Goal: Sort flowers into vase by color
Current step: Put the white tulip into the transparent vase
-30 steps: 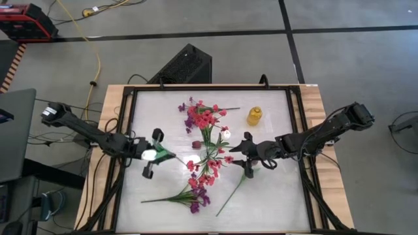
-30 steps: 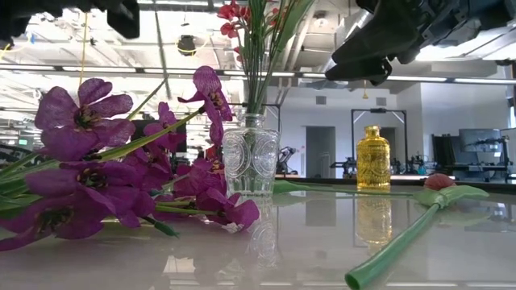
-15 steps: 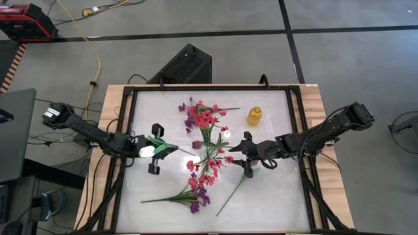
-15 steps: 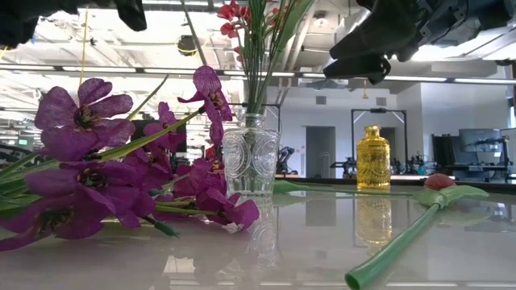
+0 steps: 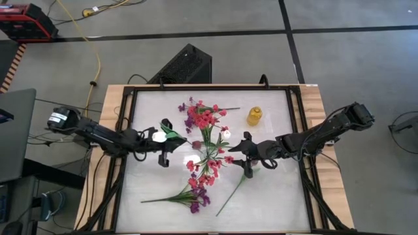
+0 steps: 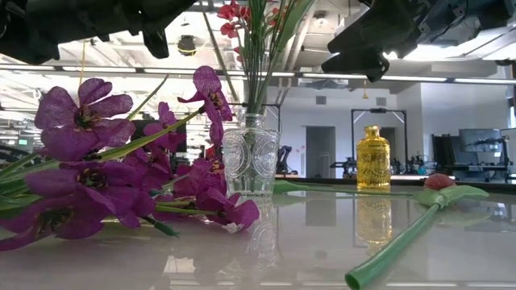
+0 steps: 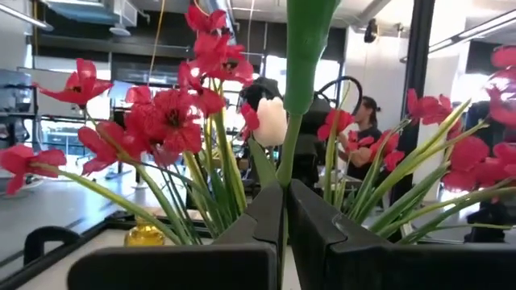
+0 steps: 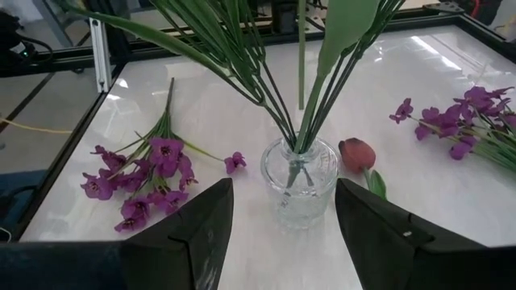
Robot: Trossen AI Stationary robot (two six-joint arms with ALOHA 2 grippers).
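Note:
My left gripper (image 5: 168, 140) is to the left of the clear glass vase (image 8: 300, 179), raised above the table and shut on a thin green flower stem (image 7: 284, 157). That stem carries a white blossom. The vase (image 6: 250, 161) stands upright and holds red-pink blossoms (image 7: 173, 113) and a whitish bud (image 7: 271, 121). Purple clusters (image 6: 81, 161) lie on the table beside it. A maroon bud (image 8: 357, 153) lies by the vase's foot. My right gripper (image 8: 282, 234) is open on the vase's right, above another maroon-budded stem (image 6: 403, 242). My left gripper pinches the green stalk (image 7: 282, 181) between its two fingers (image 7: 258, 217), coming in level from the table's left. The stalk runs up and down across the fingers and widens into a leaf (image 7: 310, 40) above them. Its lower part (image 6: 219, 60) hangs clear of the table, slanting toward the vase mouth.
A small yellow vase (image 5: 254, 116) stands on the far right of the glass vase. A purple bundle (image 5: 192, 194) lies toward the near edge, another purple spray (image 5: 189, 106) toward the far edge. A black frame rail (image 5: 124, 130) borders the white table.
My left gripper has moved right and toward the far edge, closing on the glass vase with the stem still in its hold. The hanging stalk has swept across the low view toward the vase. My right gripper has kept still.

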